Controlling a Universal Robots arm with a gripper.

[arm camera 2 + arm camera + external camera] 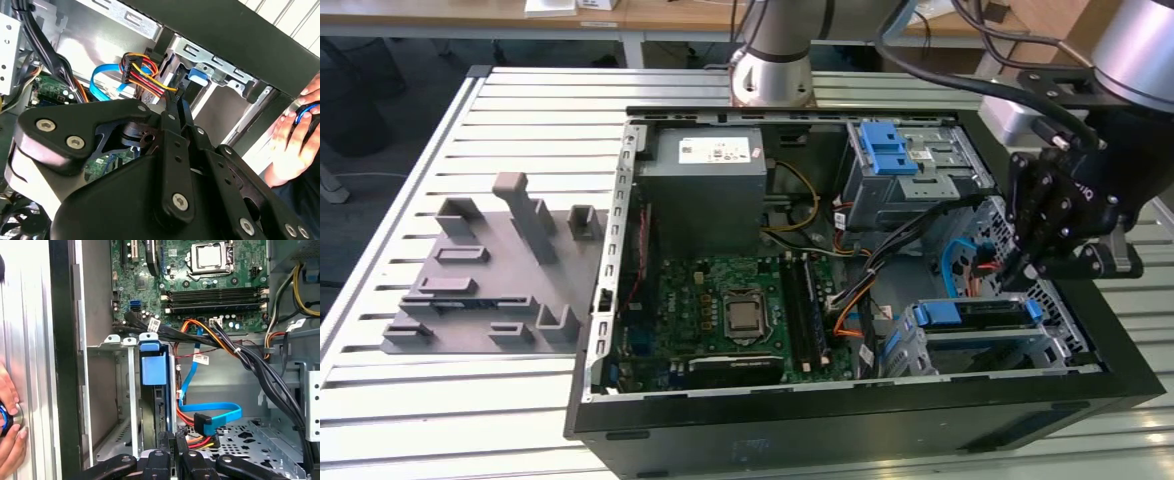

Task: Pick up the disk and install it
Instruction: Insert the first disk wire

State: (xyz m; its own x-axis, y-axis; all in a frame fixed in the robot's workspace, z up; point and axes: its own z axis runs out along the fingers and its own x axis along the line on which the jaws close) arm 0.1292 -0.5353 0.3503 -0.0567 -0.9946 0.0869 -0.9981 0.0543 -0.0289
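The disk (971, 314) sits in a slot of the grey drive cage (1061, 345) at the front right of the open computer case, its blue rails showing. The first wrist view shows the disk's blue end tab (152, 369) and its dark edge running down into the cage slot. My black gripper (1017, 266) hangs just above that cage, over the side away from the motherboard. Its fingers (163, 441) stand close together with something thin between them. In the second wrist view the gripper (176, 98) points at a bundle of coloured power wires (142, 70).
A blue data cable (212, 417) and orange, red and yellow wires lie loose beside the cage. The motherboard (720, 300), power supply (707, 165) and upper cage with blue latch (894, 150) share the case. A grey fixture (487, 270) stands outside it. A person's hand (295, 142) rests on a round device beside the case.
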